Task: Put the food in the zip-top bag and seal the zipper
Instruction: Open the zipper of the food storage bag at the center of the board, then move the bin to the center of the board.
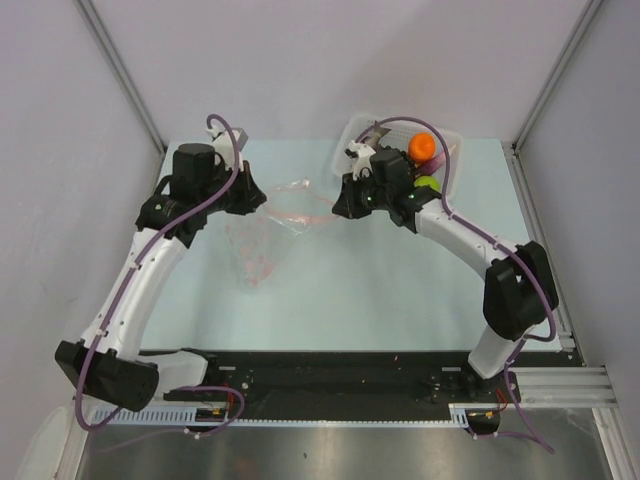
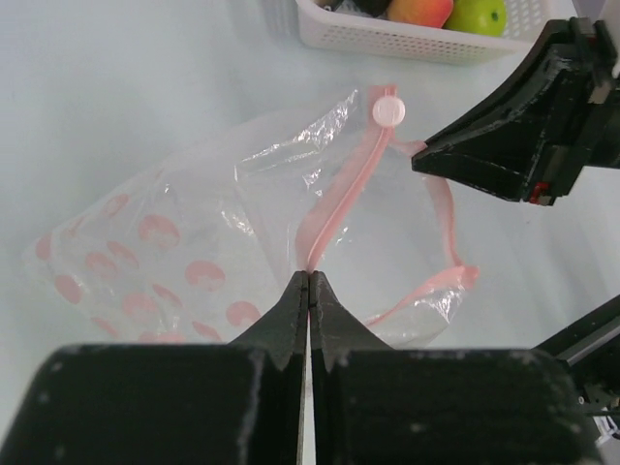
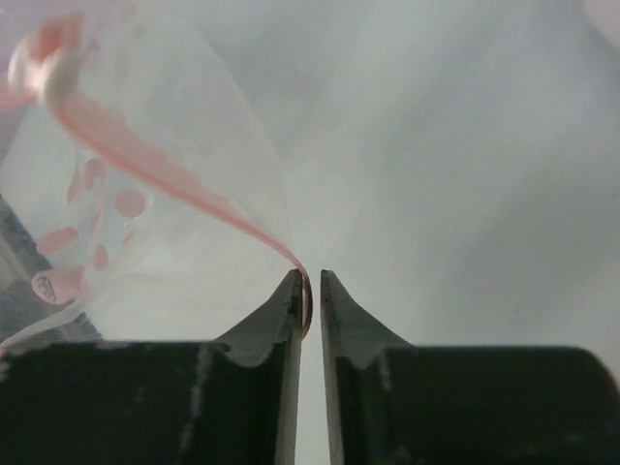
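The clear zip-top bag (image 1: 262, 240) with pink dots hangs open between my two grippers above the table. My left gripper (image 1: 262, 198) is shut on its pink-red zipper (image 2: 339, 194), pinching the strip at the fingertips (image 2: 309, 276). My right gripper (image 1: 338, 207) sits at the opposite lip; its jaws stand slightly apart in the right wrist view (image 3: 310, 278), with the zipper strip (image 3: 174, 184) lying against the left finger's inner face. The round slider (image 2: 387, 109) is at the bag's far end. An orange ball (image 1: 422, 146), green apple (image 2: 477, 15) and peach-red fruit (image 2: 418, 10) lie in the basket.
The white perforated basket (image 1: 345, 140) stands at the back of the table behind my right arm. Grey walls and metal posts enclose the table on three sides. The black rail with both arm bases runs along the near edge.
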Motion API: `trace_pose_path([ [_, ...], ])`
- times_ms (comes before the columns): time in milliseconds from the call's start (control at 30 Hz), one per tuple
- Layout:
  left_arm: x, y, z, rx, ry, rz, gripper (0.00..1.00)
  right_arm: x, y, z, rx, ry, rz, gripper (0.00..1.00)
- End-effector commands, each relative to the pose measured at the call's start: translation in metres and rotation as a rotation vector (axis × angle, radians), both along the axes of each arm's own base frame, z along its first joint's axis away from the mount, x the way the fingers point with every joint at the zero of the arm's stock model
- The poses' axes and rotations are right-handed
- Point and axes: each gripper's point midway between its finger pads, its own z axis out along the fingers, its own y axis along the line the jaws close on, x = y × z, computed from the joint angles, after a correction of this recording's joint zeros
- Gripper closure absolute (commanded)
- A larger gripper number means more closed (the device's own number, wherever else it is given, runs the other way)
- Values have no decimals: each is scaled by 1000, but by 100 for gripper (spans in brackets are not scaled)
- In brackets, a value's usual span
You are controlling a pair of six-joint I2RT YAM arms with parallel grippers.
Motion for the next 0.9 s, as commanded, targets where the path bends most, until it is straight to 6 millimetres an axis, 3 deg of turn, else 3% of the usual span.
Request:
trace_pose_path([
  [0, 23, -6, 9, -39, -79, -1, 100, 22, 2, 39, -7, -159, 87, 70],
  [100, 32, -11, 3, -58, -70, 2, 100, 34, -9, 46, 1, -170, 100, 50],
  [133, 34, -12, 1, -62, -66, 1, 100, 46, -16, 53, 15, -181, 91, 41],
  [233, 40, -15, -8, -66, -50, -3, 100, 73, -27, 59, -14, -238, 72, 27],
  [333, 46, -18, -12, -78, -46, -1, 100, 104, -48, 43, -106, -271, 43, 23],
  [567, 56, -16, -22, -71, -34, 30, 100, 148, -85, -9, -254, -234, 1, 20],
  [700, 56, -17, -28, -81, -16, 33, 100, 154, -98, -36, -306, -206, 10, 20],
  [867, 57, -17, -31, -74, -17, 37, 100, 146, -112, -70, -384, -144, 72, 20],
])
